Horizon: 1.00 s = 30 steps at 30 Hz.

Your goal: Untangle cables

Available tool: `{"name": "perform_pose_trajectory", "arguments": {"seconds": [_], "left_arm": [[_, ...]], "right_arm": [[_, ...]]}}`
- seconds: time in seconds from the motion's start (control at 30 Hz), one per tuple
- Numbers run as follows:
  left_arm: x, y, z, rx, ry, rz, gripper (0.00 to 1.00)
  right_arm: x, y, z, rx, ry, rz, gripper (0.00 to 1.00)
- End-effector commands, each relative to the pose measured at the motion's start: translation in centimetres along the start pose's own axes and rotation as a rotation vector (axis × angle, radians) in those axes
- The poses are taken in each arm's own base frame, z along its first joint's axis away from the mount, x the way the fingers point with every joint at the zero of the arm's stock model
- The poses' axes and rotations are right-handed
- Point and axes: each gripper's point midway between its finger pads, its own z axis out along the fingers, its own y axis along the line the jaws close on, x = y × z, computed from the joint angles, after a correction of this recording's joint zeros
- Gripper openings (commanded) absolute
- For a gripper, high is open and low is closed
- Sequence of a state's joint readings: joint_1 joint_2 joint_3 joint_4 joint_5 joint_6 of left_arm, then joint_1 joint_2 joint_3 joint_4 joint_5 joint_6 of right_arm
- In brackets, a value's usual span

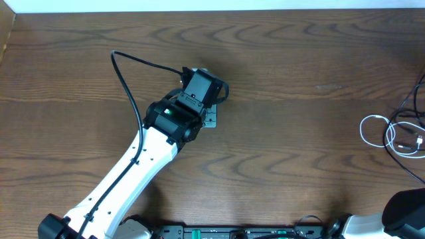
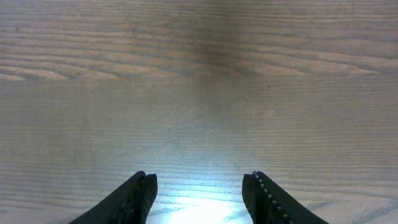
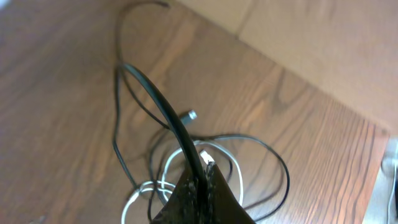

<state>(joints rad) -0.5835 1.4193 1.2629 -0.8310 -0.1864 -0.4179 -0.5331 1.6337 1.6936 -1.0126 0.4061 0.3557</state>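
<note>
Showing only a cropped corner of the right arm from overhead, its gripper hidden. Seen from its own wrist instead: right gripper pressed shut on a blurred black cable rising from the fingertips. Below, white cable coiled among other black cables, tangled on the table, at the far right edge in the overhead view. Left arm stretched diagonally to mid-table, well apart from the cords; left gripper partly spread over bare wood, holding nothing.

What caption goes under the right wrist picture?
Right gripper pinches one black cable above the other tangled cables on the wooden table.
</note>
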Motion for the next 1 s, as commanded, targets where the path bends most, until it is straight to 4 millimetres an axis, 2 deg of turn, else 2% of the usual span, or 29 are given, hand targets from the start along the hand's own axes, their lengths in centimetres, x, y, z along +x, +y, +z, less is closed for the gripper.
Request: {"name": "perform_pose_trajectory", "arguments": {"seconds": [0.0, 0.03, 0.1, 0.13, 0.2, 0.23, 0.43, 0.6, 0.73, 0.83, 0.97], "left_arm": [[-0.2, 0.4, 0.0, -0.017, -0.008, 0.001, 0.51], [-0.2, 0.4, 0.0, -0.017, -0.008, 0.001, 0.51], [-0.2, 0.4, 0.0, -0.017, -0.008, 0.001, 0.51], [-0.2, 0.4, 0.0, -0.017, -0.008, 0.001, 0.51], [-0.2, 0.4, 0.0, -0.017, -0.008, 0.001, 0.51], [-0.2, 0.4, 0.0, -0.017, -0.008, 0.002, 0.51], [-0.3, 0.4, 0.0, -0.017, -0.009, 0.002, 0.51], [-0.9, 0.7, 0.0, -0.035, -0.035, -0.006, 0.51], [-2.4, 1.8, 0.2, -0.045, -0.078, -0.057, 0.51], [-3.3, 3.5, 0.5, -0.069, -0.095, -0.107, 0.51], [-3.4, 6.1, 1.0, -0.116, -0.075, -0.158, 0.51]], "right_arm": [[0.8, -0.9, 1.4, 0.001, 0.030, 0.068, 0.01], [1.1, -1.1, 1.9, -0.004, 0.040, 0.076, 0.02], [1.3, -0.8, 2.1, -0.028, 0.050, 0.081, 0.18], [1.2, -0.1, 2.2, -0.072, 0.057, 0.087, 0.45], [1.2, 0.6, 2.1, -0.112, 0.060, 0.091, 0.62], [1.2, 1.2, 2.0, -0.145, 0.065, 0.093, 0.66], [2.4, 4.6, 1.0, -0.343, 0.143, 0.089, 0.68], [5.7, 8.2, -1.3, -0.545, 0.267, -0.043, 0.77], [8.8, 12.0, -3.9, -0.692, 0.300, -0.279, 0.80], [11.4, 14.5, -5.8, -0.753, 0.301, -0.461, 0.84], [15.3, 17.9, -8.8, -0.836, 0.291, -0.694, 0.91]]}}
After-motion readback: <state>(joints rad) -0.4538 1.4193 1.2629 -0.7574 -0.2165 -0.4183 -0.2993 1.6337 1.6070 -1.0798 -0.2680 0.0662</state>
